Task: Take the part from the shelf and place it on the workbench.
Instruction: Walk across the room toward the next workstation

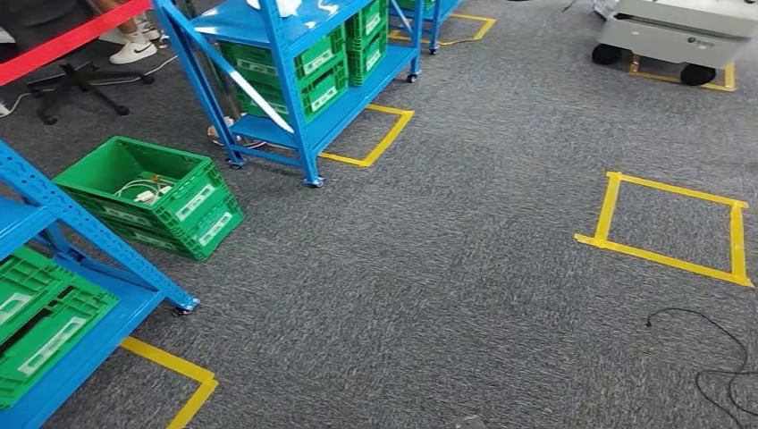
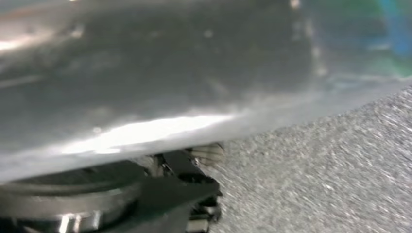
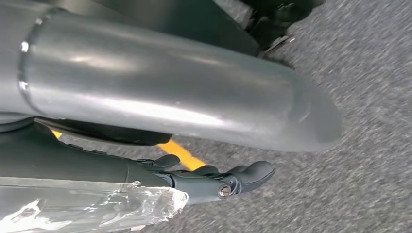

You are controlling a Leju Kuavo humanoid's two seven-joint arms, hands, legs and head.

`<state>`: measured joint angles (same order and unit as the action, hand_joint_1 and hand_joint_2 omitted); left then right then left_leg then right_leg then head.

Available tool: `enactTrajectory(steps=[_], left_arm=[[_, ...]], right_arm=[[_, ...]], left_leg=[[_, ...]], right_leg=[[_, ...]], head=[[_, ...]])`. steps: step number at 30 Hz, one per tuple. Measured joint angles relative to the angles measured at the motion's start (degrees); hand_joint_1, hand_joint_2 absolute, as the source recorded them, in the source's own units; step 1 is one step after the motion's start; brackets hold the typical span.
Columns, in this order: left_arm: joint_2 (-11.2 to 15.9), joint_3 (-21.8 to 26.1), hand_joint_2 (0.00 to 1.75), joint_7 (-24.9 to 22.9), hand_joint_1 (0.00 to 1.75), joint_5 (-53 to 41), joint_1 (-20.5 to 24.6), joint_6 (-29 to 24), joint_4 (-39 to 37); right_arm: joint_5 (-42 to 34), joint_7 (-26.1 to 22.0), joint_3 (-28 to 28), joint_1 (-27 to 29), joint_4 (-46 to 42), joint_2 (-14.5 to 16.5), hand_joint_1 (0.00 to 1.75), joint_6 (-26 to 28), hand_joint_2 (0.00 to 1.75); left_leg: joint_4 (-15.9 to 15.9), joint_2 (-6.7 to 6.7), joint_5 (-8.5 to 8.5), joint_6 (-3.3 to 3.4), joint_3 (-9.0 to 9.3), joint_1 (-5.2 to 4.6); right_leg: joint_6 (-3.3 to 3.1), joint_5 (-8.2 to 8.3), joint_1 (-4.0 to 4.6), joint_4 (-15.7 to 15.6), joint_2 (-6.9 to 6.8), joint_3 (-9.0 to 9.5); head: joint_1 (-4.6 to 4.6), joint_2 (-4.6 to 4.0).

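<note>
The grey carpet takes up most of the head view, so we judge the step in hand to be walking between the shelves and the workbench. We cannot tell which way.

A blue shelf stands ahead on the left and a second shelf is close by at the near left. Both carry green crates. A loose crate sits on the floor between them.

To walk well, we would keep to the open carpet, well apart from the shelf wheels and the floor crate. We would also stay off the black cable at the near right. The taped yellow square looks like a standing mark to aim for.

In the right wrist view, the right hand hangs with its dark fingers stretched nearly straight. Crinkled clear plastic lies against it, glossy and creased, and we cannot tell whether this is the part's bag or wrap on the hand itself. We cannot pick out the part. The left wrist view is blurred, so we cannot tell the left hand's state.
</note>
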<state>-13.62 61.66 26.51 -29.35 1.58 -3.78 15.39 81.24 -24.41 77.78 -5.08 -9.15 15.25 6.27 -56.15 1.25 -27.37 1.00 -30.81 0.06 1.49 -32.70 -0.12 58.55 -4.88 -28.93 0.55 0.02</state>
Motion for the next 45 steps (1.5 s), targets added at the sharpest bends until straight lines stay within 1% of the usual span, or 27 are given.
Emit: enactTrajectory(steps=[2, 3, 4, 5, 7, 8, 9, 11, 13, 15, 17, 19, 20, 22, 24, 26, 28, 29, 31, 33, 35, 37, 38, 40, 42, 44, 45], left_arm=[[0.0, -0.7, 0.00, 0.1, 0.00, -1.6, 0.1, -0.2, 0.0], [0.0, -1.1, 0.00, 0.2, 0.00, -2.2, 0.2, -0.3, -0.1], [-0.1, -1.5, 0.00, 0.3, 0.00, -2.8, 0.2, -0.4, -0.1], [-0.1, -1.8, 0.00, 0.5, 0.00, -3.3, 0.2, -0.5, -0.2], [-0.2, -2.3, 0.00, 0.6, 0.00, -3.7, 0.2, -0.6, -0.3], [-0.2, -2.6, 0.00, 0.6, 0.00, -3.9, 0.2, -0.7, -0.3], [-0.2, -2.7, 0.00, 0.6, 0.00, -4.1, 0.3, -0.8, -0.3], [-0.3, -3.0, 0.00, 0.7, 0.00, -4.9, 0.4, -1.1, -0.4], [-0.3, -3.4, 0.00, 0.8, 0.00, -5.7, 0.4, -1.8, -0.4], [-0.4, -3.8, 0.00, 1.1, 0.00, -6.2, 0.5, -2.3, -0.5], [-0.5, -4.0, 0.00, 1.5, 0.00, -6.2, 0.8, -2.5, -0.5], [-0.5, -4.0, 0.00, 1.6, 0.00, -6.1, 1.0, -2.5, -0.5], [-0.5, -4.0, 0.00, 1.6, 0.00, -6.0, 0.9, -2.5, -0.5], [-0.4, -4.0, 0.00, 1.6, 0.00, -5.9, 0.8, -2.7, -0.6], [-0.4, -4.0, 0.00, 1.5, 0.00, -5.9, 0.8, -2.9, -0.6], [-0.5, -4.0, 0.00, 1.5, 0.00, -6.1, 1.1, -3.2, -0.6], [-0.6, -4.0, 0.00, 1.5, 0.00, -6.3, 1.1, -3.5, -0.6], [-0.7, -4.0, 0.00, 1.5, 0.00, -6.3, 1.1, -3.7, -0.6], [-0.8, -4.0, 0.00, 1.6, 0.00, -6.3, 1.1, -3.9, -0.6], [-0.9, -4.0, 0.00, 1.6, 0.00, -6.2, 1.3, -4.0, -0.6], [-1.0, -3.9, 0.00, 1.8, 0.00, -6.0, 1.3, -4.0, -0.6], [-1.0, -3.8, 0.00, 2.1, 0.00, -5.8, 1.1, -3.9, -0.6], [-1.0, -3.8, 0.00, 2.3, 0.00, -5.7, 1.1, -3.9, -0.6], [-0.9, -3.7, 0.00, 2.6, 0.00, -5.8, 1.1, -3.6, -0.6], [-0.8, -3.5, 0.00, 2.7, 0.00, -6.0, 1.0, -3.3, -0.6], [-0.5, -3.4, 0.00, 2.7, 0.00, -6.1, 0.6, -3.1, -0.6], [-0.4, -3.4, 0.00, 2.7, 0.00, -6.1, 0.5, -3.0, -0.6]], right_arm=[[-1.1, 0.1, 0.8, 0.0, -0.4, -0.4, 0.00, -3.0, 0.00], [-1.6, 0.2, 1.2, 0.1, -0.6, -0.7, 0.00, -4.4, 0.00], [-2.0, 0.4, 1.7, 0.1, -0.8, -1.0, 0.00, -5.5, 0.00], [-2.4, 0.6, 2.1, 0.2, -1.0, -1.2, 0.00, -6.2, 0.00], [-3.0, 0.9, 2.8, 0.2, -1.3, -1.7, 0.00, -7.0, 0.00], [-3.2, 1.1, 3.1, 0.2, -1.4, -1.9, 0.00, -7.2, 0.00], [-3.5, 1.2, 3.4, 0.1, -1.5, -2.1, 0.00, -7.3, 0.00], [-4.5, 1.7, 4.1, 0.1, -1.6, -2.6, 0.00, -7.8, 0.00], [-5.9, 2.3, 5.0, 0.0, -1.8, -3.4, 0.00, -8.6, 0.00], [-7.0, 3.0, 5.9, 0.0, -1.9, -4.5, 0.00, -9.5, 0.00], [-7.5, 3.5, 6.6, 0.1, -2.1, -5.7, 0.00, -10.1, 0.00], [-7.5, 3.6, 7.1, 0.2, -2.3, -6.6, 0.00, -10.6, 0.00], [-7.4, 3.5, 7.2, 0.2, -2.3, -6.8, 0.00, -10.8, 0.00], [-7.2, 3.3, 7.3, 0.1, -2.3, -7.0, 0.00, -11.1, 0.00], [-7.1, 3.0, 7.4, 0.0, -2.3, -7.1, 0.00, -11.1, 0.00], [-7.1, 2.9, 7.4, 0.0, -2.4, -7.2, 0.00, -11.2, 0.00], [-7.2, 2.8, 7.4, -0.1, -2.4, -7.3, 0.00, -11.2, 0.00], [-7.2, 2.7, 7.4, -0.2, -2.4, -7.4, 0.00, -11.2, 0.00], [-7.3, 2.6, 7.4, -0.3, -2.4, -7.6, 0.00, -11.3, 0.00], [-7.3, 2.6, 7.4, -0.1, -2.4, -7.8, 0.00, -11.3, 0.00], [-7.2, 2.6, 7.4, 0.1, -2.4, -7.9, 0.00, -11.4, 0.00], [-6.9, 2.6, 7.4, 0.2, -2.4, -7.9, 0.00, -11.5, 0.00], [-6.7, 2.6, 7.4, 0.2, -2.4, -7.9, 0.00, -11.6, 0.00], [-6.4, 2.6, 7.4, 0.2, -2.4, -7.9, 0.00, -11.6, 0.00], [-6.1, 2.5, 7.4, 0.2, -2.4, -7.8, 0.00, -11.6, 0.00], [-6.0, 2.5, 7.3, 0.1, -2.4, -7.7, 0.00, -11.6, 0.00], [-5.9, 2.5, 7.3, 0.2, -2.4, -7.6, 0.00, -11.5, 0.00]], left_leg=[[0.1, -1.24, 0.15, 0.37, 0.01, 0.15], [0.1, -1.91, 0.16, 0.41, -0.03, 0.15], [0.1, -2.63, 0.16, 0.42, -0.01, 0.14], [0.1, -3.40, 0.14, 0.40, 0.06, 0.14], [0.0, -5.05, 0.04, 0.25, 0.34, 0.20], [0.0, -5.82, -0.05, 0.08, 0.42, 0.22], [-0.2, -6.51, -0.14, -0.15, 0.35, 0.20], [-0.4, -7.72, -0.04, -0.84, -0.18, 0.31], [-0.4, -8.65, 0.15, -1.56, -0.71, 0.54], [-2.3, -6.59, -1.12, -2.04, -1.67, 0.42], [-8.5, -3.18, -4.57, -2.35, -4.57, 0.31], [-15.8, -1.92, -7.49, -2.53, -8.06, 0.43], [-17.3, -1.73, -7.53, -2.54, -8.73, 0.47], [-13.5, -1.20, -4.52, -2.27, -6.61, 0.42], [-5.5, 1.51, -1.18, -1.56, -2.32, -0.07], [-1.3, 3.73, -0.42, -0.90, -0.37, -0.66], [-0.8, 2.94, -0.48, -0.41, -0.51, -0.81], [-0.6, 2.23, -0.31, -0.13, -0.51, -0.70], [-0.2, 0.82, 0.07, 0.47, -0.43, -0.36], [-0.2, -0.59, 0.20, 0.80, -0.57, -0.21], [-0.2, -2.19, 0.22, 0.90, -0.57, -0.22], [-0.3, -3.89, 0.19, 0.83, -0.35, -0.19], [-0.3, -4.69, 0.12, 0.72, -0.20, -0.16], [-0.6, -6.04, -0.03, 0.21, -0.22, -0.26], [-0.8, -7.16, 0.11, -0.47, -0.65, -0.23], [-1.0, -7.70, 0.11, -1.08, -1.01, -0.03], [-1.6, -6.83, -0.44, -1.37, -1.34, -0.04]], right_leg=[[0.33, -3.52, -0.19, 7.3, 3.54, -3.56], [0.43, -4.94, -0.24, 11.4, 4.35, -5.74], [0.49, -5.51, -0.26, 14.3, 4.68, -7.47], [0.52, -4.81, -0.28, 15.0, 4.80, -8.23], [0.53, -0.33, -0.51, 9.3, 5.50, -6.37], [0.55, 1.74, -0.73, 5.2, 6.95, -4.61], [0.51, 3.07, -0.97, 1.6, 8.48, -3.10], [0.21, 3.39, -1.11, -1.3, 10.45, -1.68], [-0.39, 3.52, -1.03, -1.5, 9.33, -1.44], [-1.12, 3.66, -1.09, -1.7, 7.69, -1.32], [-1.72, 3.56, -0.96, -1.8, 5.78, -1.27], [-2.00, 3.40, -0.68, -1.8, 3.80, -1.28], [-2.06, 3.33, -0.55, -1.8, 2.93, -1.26], [-2.05, 3.17, -0.39, -1.8, 1.45, -1.02], [-1.76, 2.89, -0.15, -1.7, 0.22, -0.64], [-1.32, 2.62, 0.13, -1.6, -1.05, -0.47], [-0.85, 2.44, 0.20, -1.7, -2.39, -0.28], [-0.53, 2.10, 0.12, -1.5, -1.97, -0.32], [0.07, -0.03, -0.15, 1.6, 1.05, -1.70], [0.42, -3.70, -0.39, 9.2, 4.15, -5.41], [0.57, -5.27, -0.44, 15.2, 4.75, -8.61], [0.53, -2.21, -0.52, 12.5, 5.01, -7.90], [0.48, 0.26, -0.64, 8.5, 5.65, -6.16], [0.35, 3.02, -0.96, 1.3, 8.08, -2.82], [0.02, 3.05, -0.99, -0.9, 9.27, -1.58], [-0.56, 3.16, -0.95, -1.1, 8.16, -1.36], [-0.91, 3.21, -0.97, -1.2, 7.52, -1.28]], head=[[0.37, 0.00], [0.47, 0.00], [0.50, 0.00], [0.51, 0.00], [0.51, 0.00], [0.54, 0.00], [0.54, 0.00], [0.55, 0.00], [0.53, 0.00], [0.21, 0.00], [-0.22, 0.00], [-0.34, 0.00], [-0.35, 0.00], [-0.37, 0.00], [-0.38, 0.00], [-0.35, 0.00], [-0.37, 0.00], [-0.32, 0.00], [-0.08, 0.00], [0.20, 0.00], [0.27, 0.00], [0.27, 0.00], [0.28, 0.00], [0.29, 0.00], [0.25, 0.00], [0.19, 0.00], [0.02, 0.00]])
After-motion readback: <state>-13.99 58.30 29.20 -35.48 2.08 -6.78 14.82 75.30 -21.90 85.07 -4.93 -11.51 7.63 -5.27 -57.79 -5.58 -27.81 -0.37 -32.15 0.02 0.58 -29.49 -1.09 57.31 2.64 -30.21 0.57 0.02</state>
